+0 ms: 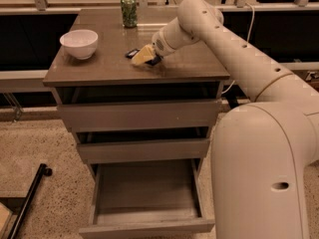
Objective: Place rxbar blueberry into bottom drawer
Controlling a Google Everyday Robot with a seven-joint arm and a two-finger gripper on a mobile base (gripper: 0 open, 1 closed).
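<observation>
Rxbar blueberry (132, 53) is lying near the middle of the tabletop (109, 69), showing only as a dark end. The gripper (143, 57) is reaching in from 3 o'clock and covering the rest; I cannot tell whether the jaws are apart or clamped on it. A white bowl (79, 43) is sitting at the bar's 9 o'clock, a green can (128, 11) at 12 o'clock. The bottom drawer (144, 193) is standing pulled out at 6 o'clock, well apart from the bar.
</observation>
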